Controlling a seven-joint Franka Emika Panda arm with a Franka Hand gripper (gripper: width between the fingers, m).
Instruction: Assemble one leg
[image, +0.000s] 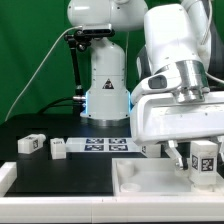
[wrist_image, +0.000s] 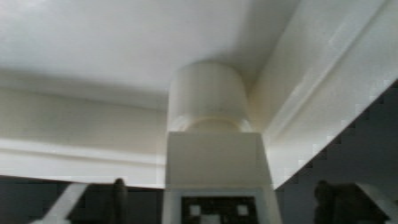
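Black table (image: 70, 176), green backdrop (image: 25, 60) behind (claw (image: 200, 166) straddles a leg (image: 204, 155)).

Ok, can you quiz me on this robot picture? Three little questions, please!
1. True or false: the fingers are shut.
2. How many loose legs lie on the black table on the exterior view's left? A) one B) two C) five
3. Fill in: the thin flat white ___ board carries several tags.

Key:
1. False. They are open around a leg.
2. B
3. marker (it is the marker board)
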